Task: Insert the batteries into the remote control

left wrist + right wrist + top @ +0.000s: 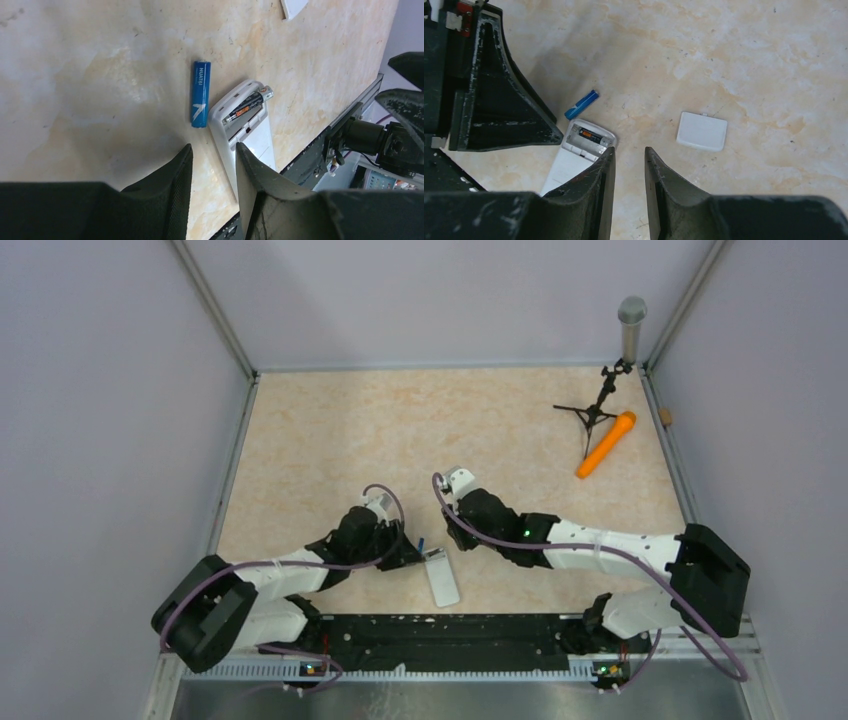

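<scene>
The white remote control lies back up near the table's front edge, with its battery bay uncovered. A dark battery rests slanted in the bay, one end on the rim. The blue battery lies on the table just left of the bay. My left gripper hovers over the remote's left edge, open, nothing between its fingers. My right gripper hangs just right of the bay, open and empty.
The loose white battery cover lies on the table beyond the right gripper. An orange microphone, a small black tripod and a grey microphone are at the far right corner. The black rail runs along the near edge.
</scene>
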Tool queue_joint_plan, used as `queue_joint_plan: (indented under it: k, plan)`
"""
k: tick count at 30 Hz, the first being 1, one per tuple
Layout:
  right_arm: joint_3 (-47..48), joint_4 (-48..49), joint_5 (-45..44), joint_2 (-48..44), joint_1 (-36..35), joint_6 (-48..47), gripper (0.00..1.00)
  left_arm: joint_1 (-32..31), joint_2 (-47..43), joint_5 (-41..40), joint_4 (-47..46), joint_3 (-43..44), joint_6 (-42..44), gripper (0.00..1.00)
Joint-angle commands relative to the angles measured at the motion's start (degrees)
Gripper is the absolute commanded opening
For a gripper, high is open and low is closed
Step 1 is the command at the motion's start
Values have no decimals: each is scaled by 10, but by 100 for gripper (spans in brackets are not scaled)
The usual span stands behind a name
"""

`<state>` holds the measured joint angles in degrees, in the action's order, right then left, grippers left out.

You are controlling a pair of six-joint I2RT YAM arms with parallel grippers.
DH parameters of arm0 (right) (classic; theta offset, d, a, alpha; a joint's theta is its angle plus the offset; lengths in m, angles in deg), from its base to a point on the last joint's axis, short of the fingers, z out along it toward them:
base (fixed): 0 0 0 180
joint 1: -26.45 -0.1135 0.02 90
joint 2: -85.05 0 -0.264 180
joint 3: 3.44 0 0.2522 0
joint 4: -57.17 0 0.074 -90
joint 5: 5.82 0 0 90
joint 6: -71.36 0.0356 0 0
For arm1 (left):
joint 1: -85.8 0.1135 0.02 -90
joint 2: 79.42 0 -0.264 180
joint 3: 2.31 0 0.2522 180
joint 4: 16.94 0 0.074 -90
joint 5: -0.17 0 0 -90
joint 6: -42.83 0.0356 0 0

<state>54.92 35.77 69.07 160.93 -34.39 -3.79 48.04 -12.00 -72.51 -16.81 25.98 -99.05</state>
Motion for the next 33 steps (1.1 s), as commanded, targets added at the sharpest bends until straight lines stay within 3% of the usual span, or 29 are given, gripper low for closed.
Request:
queue_joint_plan:
  k: [1,18,33]
  plan:
    - [6,17,19,7,5,58,27,3,28,23,-59,27,8,37]
    - [-1,45,80,62,24,107,26,4,78,25,-87,33,8,27]
    - [10,57,109,110,25,124,20,4,72,25,-90,29,12,25]
